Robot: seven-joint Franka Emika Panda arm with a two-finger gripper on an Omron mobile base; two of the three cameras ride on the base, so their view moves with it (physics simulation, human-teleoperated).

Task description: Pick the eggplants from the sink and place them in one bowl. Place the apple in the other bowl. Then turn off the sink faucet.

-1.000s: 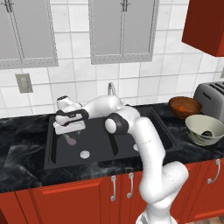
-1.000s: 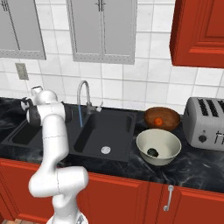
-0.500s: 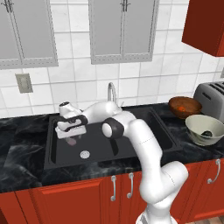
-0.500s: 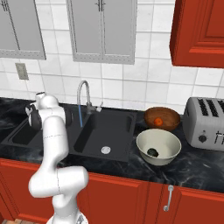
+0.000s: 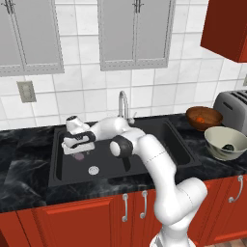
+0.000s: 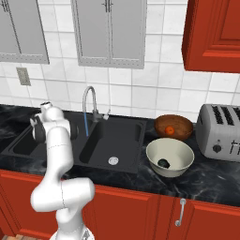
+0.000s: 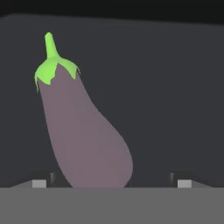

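Low over the left basin of the black sink [image 5: 159, 140], the gripper [image 5: 79, 147] is hanging with its jaws spread wide, pinching nothing. Between the fingertips [image 7: 40, 183], the pale purple eggplant [image 7: 83, 135] is lying on the basin floor, green stem pointing away. Meanwhile the dark eggplant [image 6: 163, 163] is sitting in the grey-cream bowl [image 6: 180, 164], the apple [image 6: 170, 130] in the brown bowl [image 6: 183, 124], and water is running from the faucet [image 6: 88, 101].

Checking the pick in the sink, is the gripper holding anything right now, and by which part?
Nothing yet. The gripper is open, its fingertips apart on either side of the pale purple eggplant's fat end, not touching it.
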